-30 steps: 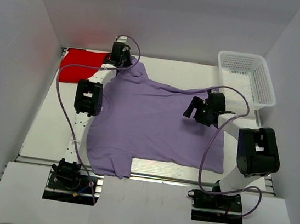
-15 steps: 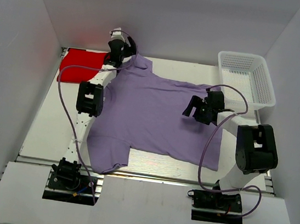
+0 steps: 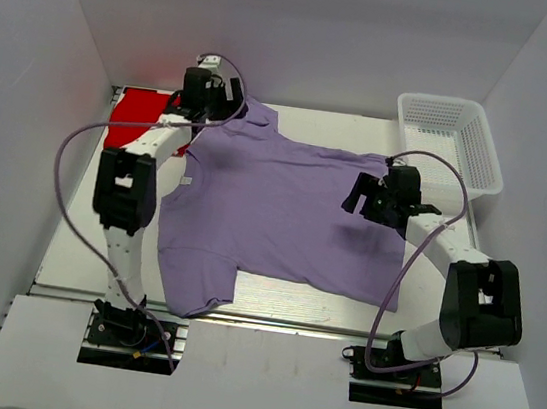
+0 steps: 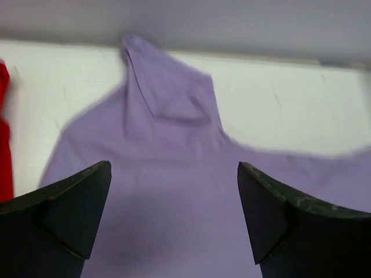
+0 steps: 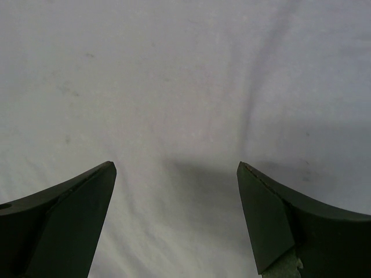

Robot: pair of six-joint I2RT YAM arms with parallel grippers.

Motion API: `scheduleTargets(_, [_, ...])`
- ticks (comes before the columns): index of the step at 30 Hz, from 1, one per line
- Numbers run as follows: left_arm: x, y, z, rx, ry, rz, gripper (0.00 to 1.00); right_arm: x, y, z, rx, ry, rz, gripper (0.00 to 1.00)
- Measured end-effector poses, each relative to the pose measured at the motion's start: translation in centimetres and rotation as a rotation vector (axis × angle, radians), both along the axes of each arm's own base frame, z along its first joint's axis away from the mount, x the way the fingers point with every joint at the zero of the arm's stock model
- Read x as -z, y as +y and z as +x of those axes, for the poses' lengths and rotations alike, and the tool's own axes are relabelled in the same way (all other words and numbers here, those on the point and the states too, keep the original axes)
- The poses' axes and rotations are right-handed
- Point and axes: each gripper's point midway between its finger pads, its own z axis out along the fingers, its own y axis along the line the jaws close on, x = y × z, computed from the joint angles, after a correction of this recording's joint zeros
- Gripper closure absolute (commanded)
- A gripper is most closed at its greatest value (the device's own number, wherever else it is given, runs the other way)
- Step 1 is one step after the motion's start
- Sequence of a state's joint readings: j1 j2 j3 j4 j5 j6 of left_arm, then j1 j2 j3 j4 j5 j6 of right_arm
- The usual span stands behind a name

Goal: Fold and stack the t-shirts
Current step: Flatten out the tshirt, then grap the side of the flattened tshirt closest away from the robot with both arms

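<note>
The lavender t-shirt [image 3: 283, 211] lies spread flat across the middle of the table, one sleeve [image 4: 168, 92] at the back wall. A red t-shirt [image 3: 136, 114] lies at the back left, partly behind the left arm, and shows as a red strip [image 4: 3, 139] in the left wrist view. My left gripper [image 3: 224, 105] [image 4: 174, 174] hovers open over the lavender shirt's far left part, nothing between its fingers. My right gripper [image 3: 357, 197] [image 5: 177, 174] hangs open above the shirt's right side, over pale cloth [image 5: 185, 104].
A white mesh basket [image 3: 489, 157] stands at the back right corner. White walls close in the table at the back and on both sides. The lavender shirt's near hem [image 3: 190, 303] reaches close to the table's front edge.
My left gripper has opened and let go of the lavender shirt near the back wall. The shirt slid toward the back and flattened. The right arm shifted slightly to the right.
</note>
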State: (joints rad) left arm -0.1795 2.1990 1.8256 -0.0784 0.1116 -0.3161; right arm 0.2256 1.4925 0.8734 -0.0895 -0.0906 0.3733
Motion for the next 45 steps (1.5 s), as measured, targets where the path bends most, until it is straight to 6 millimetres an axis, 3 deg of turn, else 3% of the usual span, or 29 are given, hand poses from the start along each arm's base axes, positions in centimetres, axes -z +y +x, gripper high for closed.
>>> scheduleTargets(3, [-1.2, -0.1, -6.3, 0.057, 0.032, -0.003, 0.00, 0.5, -0.8, -0.6, 0.026, 0.028, -0.035, 0.09])
scheduleTargets(7, [0.6, 0.1, -13.5, 0.099, 0.107, 0.000, 0.00, 1.4, -2.1, -1.3, 0.063, 0.069, -0.096, 0.09])
scheduleTargets(10, [2.9, 0.5, -15.2, 0.098, 0.172, 0.019, 0.00, 2.2, -2.8, -1.3, 0.079, 0.103, -0.137, 0.09])
scheduleTargets(13, [4.7, 0.9, -15.5, 0.086, 0.220, 0.041, 0.00, 2.8, -3.1, -0.5, 0.085, 0.124, -0.167, 0.09])
scheduleTargets(17, [7.2, 1.2, -14.2, 0.064, 0.279, 0.071, 0.00, 3.6, -3.0, 1.7, 0.085, 0.138, -0.196, 0.09])
scheduleTargets(25, [12.7, 1.9, -9.6, -0.001, 0.380, 0.154, 0.00, 6.2, -2.7, 5.2, 0.072, 0.194, -0.243, 0.09])
scheduleTargets(31, [12.9, 2.0, -6.0, -0.034, 0.367, 0.185, 0.00, 6.3, -2.9, 8.5, 0.075, 0.188, -0.254, 0.09])
scheduleTargets(40, [12.9, 2.0, -1.4, -0.083, 0.340, 0.164, 0.00, 5.9, -3.3, 15.4, 0.070, 0.141, -0.215, 0.09])
scheduleTargets(45, [12.7, 1.6, 1.5, -0.086, 0.297, 0.140, 0.00, 5.7, -3.1, 17.3, 0.041, 0.120, -0.209, 0.09])
